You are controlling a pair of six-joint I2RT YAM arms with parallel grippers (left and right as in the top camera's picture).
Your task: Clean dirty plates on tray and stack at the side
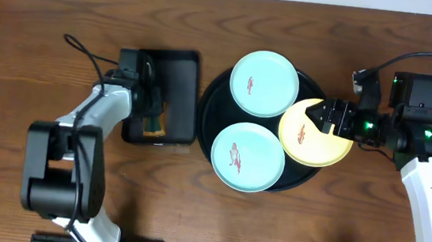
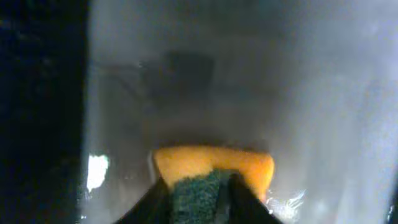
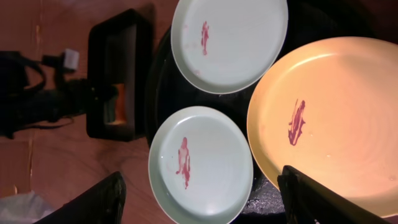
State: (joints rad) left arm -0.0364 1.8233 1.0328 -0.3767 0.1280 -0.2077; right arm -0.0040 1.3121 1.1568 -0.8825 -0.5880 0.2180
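Under the right gripper point(image 3: 202, 186), its fingers wide apart and empty, the yellow plate point(image 3: 336, 124) overhangs the right rim of the round tray point(image 1: 210, 112). The nearer mint plate point(image 3: 199, 165) and farther mint plate point(image 3: 230, 43) lie beside it, all smeared red-brown at centre. The left wrist view shows the left gripper point(image 2: 199, 190) pinching a yellow-green sponge point(image 2: 211, 168) in the rectangular tray point(image 1: 180, 86).

The overhead camera looks straight down on the round tray point(image 1: 209, 112). The right wrist camera, close at its right, faces left across that same tray; the left wrist's hugs a sponge point(image 2: 211, 168) left of it.
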